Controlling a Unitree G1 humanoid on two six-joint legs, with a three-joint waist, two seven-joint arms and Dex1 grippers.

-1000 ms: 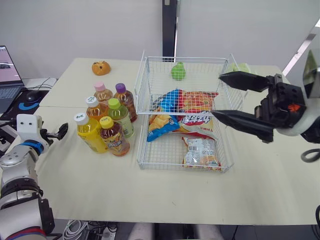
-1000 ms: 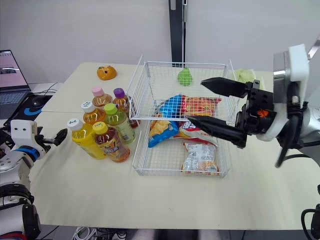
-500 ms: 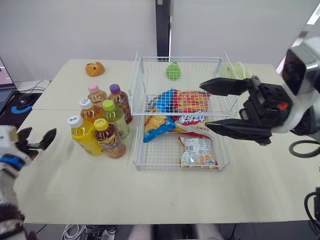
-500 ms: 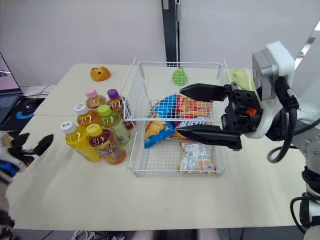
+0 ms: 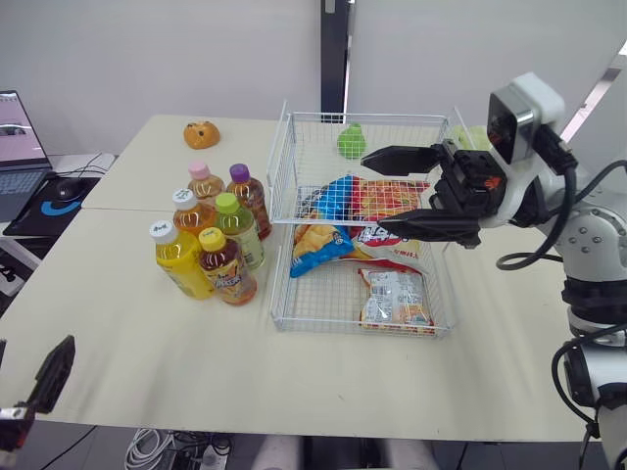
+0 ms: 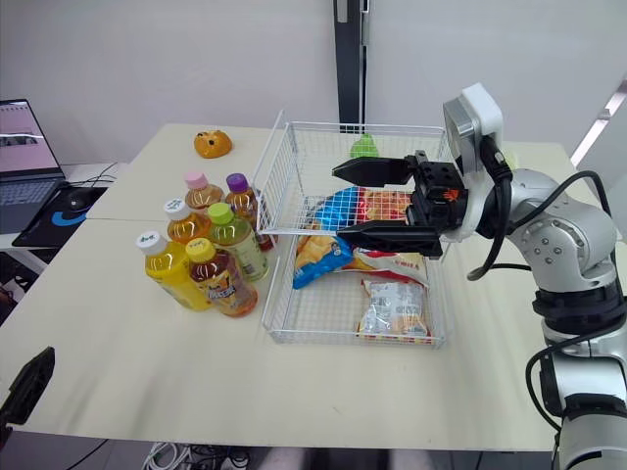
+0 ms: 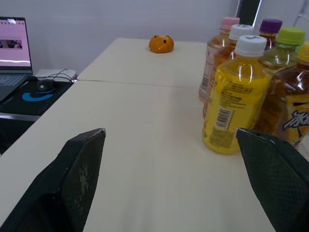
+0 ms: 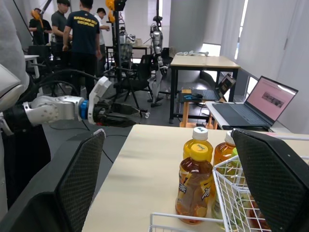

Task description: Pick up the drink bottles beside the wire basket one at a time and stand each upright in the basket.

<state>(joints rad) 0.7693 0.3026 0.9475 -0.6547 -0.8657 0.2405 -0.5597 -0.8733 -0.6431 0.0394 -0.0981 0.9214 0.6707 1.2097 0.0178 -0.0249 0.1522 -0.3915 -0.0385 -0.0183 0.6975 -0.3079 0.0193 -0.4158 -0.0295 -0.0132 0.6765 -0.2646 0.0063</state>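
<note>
**Hovering Over the Basket, No Bottle in Hand**

Six drink bottles (image 5: 216,245) stand in a tight cluster on the table (image 5: 323,382), just beside the wire basket (image 5: 284,186) on the robot's left. None is in the basket. Every one is upright, its long axis vertical and its cap up, so it needs no turning, only a lift and a level carry.

The right gripper (image 5: 375,188) hangs above the basket with its two fingers spread wide and empty, their tips pointing toward the bottles. The left gripper (image 7: 170,135) sits low at the table's near edge, well apart from the cluster, its fingers also spread wide with nothing between them. The yellow bottle (image 7: 231,101) with the white cap is the nearest one ahead of it.

Crowding looks like the main risk. The bottles touch or nearly touch, so a finger pushed in beside one could shove its neighbours and topple them. For the right arm, the basket's tall side wall stands between gripper and bottles, and a low reach may snag the wire. Snack packets (image 5: 392,299) cover much of the basket floor. A bottle set on them would likely lean or fall, so the bare mesh is the safer footing.
</note>
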